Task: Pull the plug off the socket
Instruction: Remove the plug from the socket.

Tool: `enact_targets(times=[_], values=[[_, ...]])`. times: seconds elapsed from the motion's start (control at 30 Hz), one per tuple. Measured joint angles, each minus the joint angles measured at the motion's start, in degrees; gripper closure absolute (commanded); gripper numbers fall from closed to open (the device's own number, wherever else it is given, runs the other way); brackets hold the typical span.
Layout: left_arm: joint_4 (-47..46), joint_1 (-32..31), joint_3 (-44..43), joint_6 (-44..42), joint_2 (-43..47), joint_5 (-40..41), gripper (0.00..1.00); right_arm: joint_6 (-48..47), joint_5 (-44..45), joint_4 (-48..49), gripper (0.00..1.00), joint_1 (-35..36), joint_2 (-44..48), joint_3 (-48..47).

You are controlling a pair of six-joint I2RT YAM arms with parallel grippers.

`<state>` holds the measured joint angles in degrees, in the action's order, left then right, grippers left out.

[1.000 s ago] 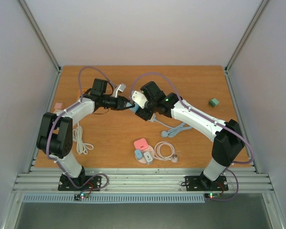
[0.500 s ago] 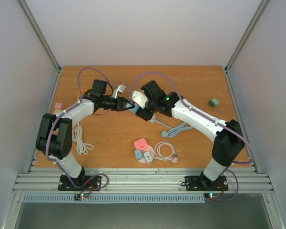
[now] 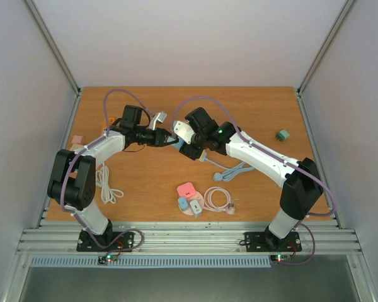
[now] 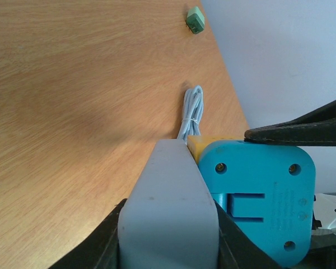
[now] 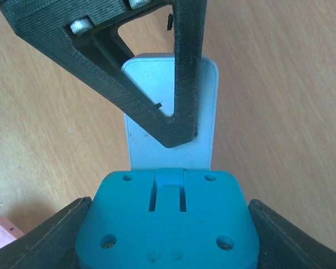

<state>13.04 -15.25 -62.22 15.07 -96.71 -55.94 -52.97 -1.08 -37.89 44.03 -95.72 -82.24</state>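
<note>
Both grippers meet above the middle of the table [image 3: 145,176]. My left gripper [image 3: 169,138] is shut on a pale grey plug [image 4: 168,210], its black fingers [image 4: 103,241] pressed against both sides. My right gripper [image 3: 188,148] is closed on a blue socket block [image 5: 167,224] with screw holes, a dark finger at each of its side edges. The grey plug [image 5: 171,120] butts against the blue socket [image 4: 257,199], with a yellow part [image 4: 204,143] showing at the socket's far end. One left finger [image 5: 182,67] crosses the plug in the right wrist view.
A bundled grey cable [image 3: 230,171] lies under the right arm. At the front sit a pink charger [image 3: 187,189], small adapters [image 3: 189,205] and a pink coiled cable [image 3: 219,199]. A white cable [image 3: 106,183] lies at the left. A green block [image 3: 282,134] sits at the far right.
Both grippers and the joined pieces have stayed in the same place. Neither grip has changed.
</note>
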Motion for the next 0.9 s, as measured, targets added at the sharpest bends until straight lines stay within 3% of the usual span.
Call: enact_targets(times=[0.4, 0.9], values=[[0.0, 0.0, 0.0, -0.6, 0.0, 0.8, 0.99, 0.0, 2.5, 1.4, 0.46, 1.0, 0.0, 0.9], [0.0, -0.1, 0.0, -1.6, 0.0, 0.0, 1.0, 0.0, -3.6, -0.2, 0.46, -1.7, 0.1, 0.2]])
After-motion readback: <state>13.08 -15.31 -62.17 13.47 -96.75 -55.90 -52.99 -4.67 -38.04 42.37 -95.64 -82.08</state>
